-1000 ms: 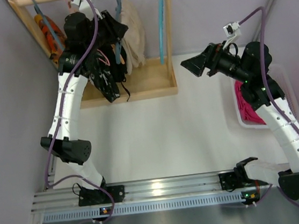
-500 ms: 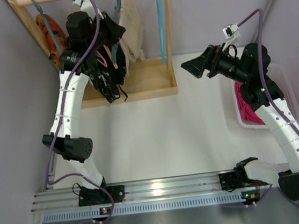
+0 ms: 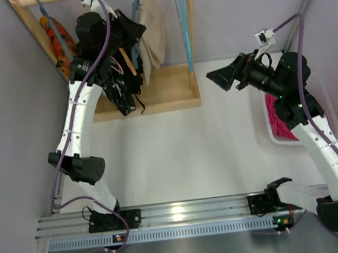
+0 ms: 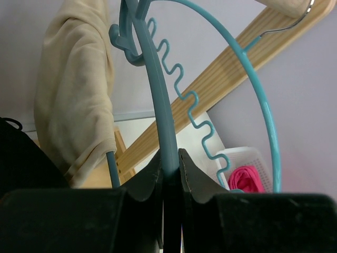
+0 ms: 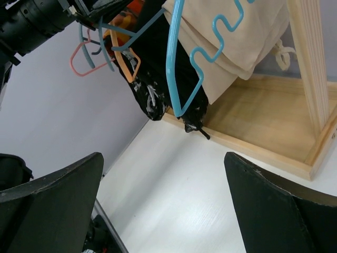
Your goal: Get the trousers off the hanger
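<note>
Black trousers hang from a teal hanger on the wooden rack's left half, below my left gripper. The left wrist view shows that gripper shut on the hanger's straight teal bar, with a black edge of the trousers at the lower left. The right wrist view shows the black trousers draped low behind a lighter blue hanger. My right gripper is open and empty in the air right of the rack; its jaws stand wide apart.
The wooden rack stands at the back left. Cream trousers hang beside the black ones, an orange garment at the far left, an empty teal hanger at the right. A white basket holds pink cloth.
My left gripper has shifted a little right and up with the hanger, and the hanging garments and empty hanger have swung. My right arm has drifted slightly right.
</note>
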{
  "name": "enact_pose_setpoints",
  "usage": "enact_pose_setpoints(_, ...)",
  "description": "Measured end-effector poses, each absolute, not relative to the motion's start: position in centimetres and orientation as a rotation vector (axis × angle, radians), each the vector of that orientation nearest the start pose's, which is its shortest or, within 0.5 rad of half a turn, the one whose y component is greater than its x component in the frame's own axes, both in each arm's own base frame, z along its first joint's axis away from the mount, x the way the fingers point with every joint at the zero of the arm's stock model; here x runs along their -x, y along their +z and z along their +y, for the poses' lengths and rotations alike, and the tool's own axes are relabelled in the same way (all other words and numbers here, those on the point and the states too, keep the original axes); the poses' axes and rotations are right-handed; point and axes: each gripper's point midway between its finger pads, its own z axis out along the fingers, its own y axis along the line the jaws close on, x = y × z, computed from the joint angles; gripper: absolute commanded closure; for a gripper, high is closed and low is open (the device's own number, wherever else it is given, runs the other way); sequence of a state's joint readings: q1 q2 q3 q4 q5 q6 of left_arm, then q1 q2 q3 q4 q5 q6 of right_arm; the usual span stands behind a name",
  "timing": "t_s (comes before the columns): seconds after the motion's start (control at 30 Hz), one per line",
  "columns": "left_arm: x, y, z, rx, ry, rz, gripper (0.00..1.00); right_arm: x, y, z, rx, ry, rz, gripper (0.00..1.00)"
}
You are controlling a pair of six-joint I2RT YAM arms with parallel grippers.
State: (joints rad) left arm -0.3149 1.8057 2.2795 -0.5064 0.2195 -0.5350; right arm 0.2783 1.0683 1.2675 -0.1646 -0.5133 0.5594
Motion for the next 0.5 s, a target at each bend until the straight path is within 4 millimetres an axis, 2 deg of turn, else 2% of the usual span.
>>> enact_pose_setpoints(0.13,-45.8,49.9,-22.4,-0.013,-0.855,1.646,1.00,-29.4,42.5,19.3,0.208,1.042,1.618,0.01)
enact_pose_setpoints(0.3,-43.4,52.3,-23.5,-0.082,-0.877,1.567,1.00,-29.4,41.8,19.3,0.210,1.037,1.627,0.01)
enact_pose_setpoints(0.5,-41.5,51.7,-23.9,-0.104,-0.881,1.578,1.00,-29.4,41.6,19.3,0.213,1.033,1.631,0.01)
